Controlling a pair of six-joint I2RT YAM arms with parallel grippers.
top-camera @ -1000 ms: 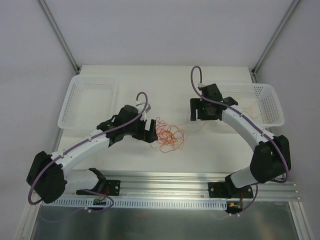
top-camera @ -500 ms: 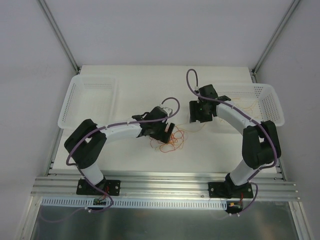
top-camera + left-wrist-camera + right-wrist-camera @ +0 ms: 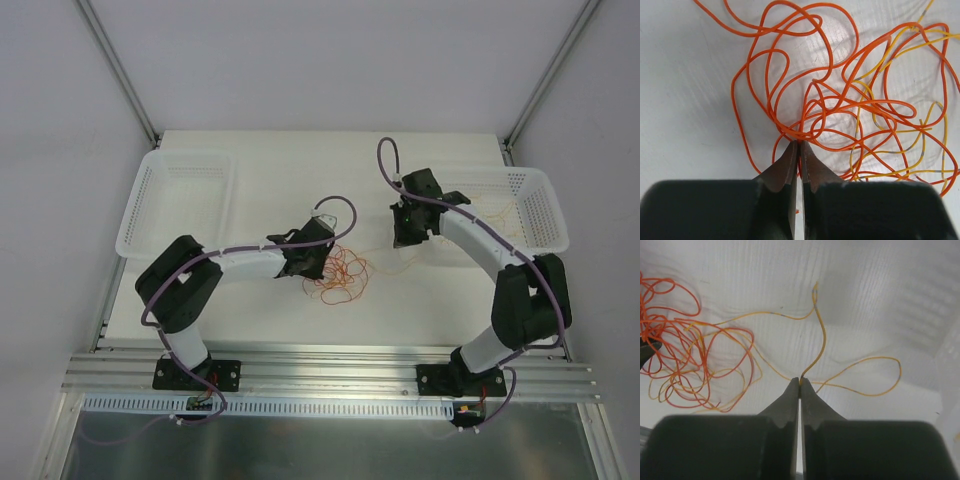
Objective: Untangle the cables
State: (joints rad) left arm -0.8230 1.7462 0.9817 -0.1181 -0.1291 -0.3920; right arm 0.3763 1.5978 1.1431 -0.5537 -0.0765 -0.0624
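The cables (image 3: 340,275) lie as a small tangle of red-orange and yellow-orange loops on the white table. My left gripper (image 3: 316,266) is at the tangle's left edge. In the left wrist view it (image 3: 799,144) is shut on a bundle of red-orange strands (image 3: 805,131), with yellow-orange strands (image 3: 900,150) spread to the right. My right gripper (image 3: 405,243) is right of the tangle. In the right wrist view it (image 3: 800,381) is shut on a thin yellow-orange cable (image 3: 822,335) that trails back to the tangle (image 3: 680,355) at the left.
A white basket (image 3: 175,200) stands at the back left. Another white basket (image 3: 535,215) at the back right holds a few thin orange strands (image 3: 503,215). Aluminium rails (image 3: 330,375) run along the table's near edge.
Both grippers have gone from open to shut. The left one reached right onto the tangle's edge and pinched red-orange strands. The right one shifted slightly right and pinched the yellow-orange cable.
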